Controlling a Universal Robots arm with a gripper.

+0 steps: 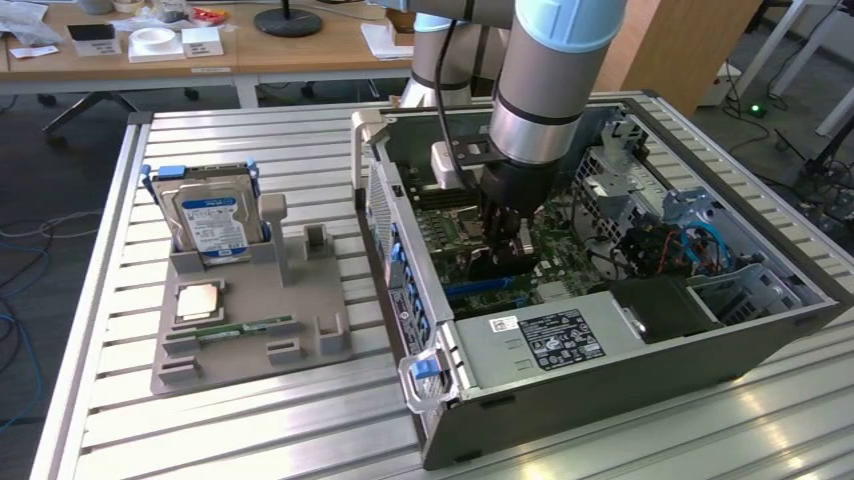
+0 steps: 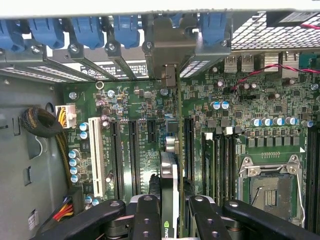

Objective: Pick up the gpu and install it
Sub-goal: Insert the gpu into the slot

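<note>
- the end effector (image 2: 170, 212) was clamped on the gpu (image 2: 169, 172), one finger (image 2: 146, 212) on each face of the card.
- the gpu stood edge-on over the motherboard (image 2: 240, 115), among the long slots, with its far end by the blue clips (image 2: 85, 30) at the rear wall.
- whether its lower edge sat in a slot could not be told; the fingers cut off its near end.
- in the exterior view the arm reached into the open computer case (image 1: 561, 390) and hid part of the card.
- on the desk (image 1: 267, 430), a hard drive (image 1: 214, 225) stood in a grey holder (image 1: 254, 335).
</note>
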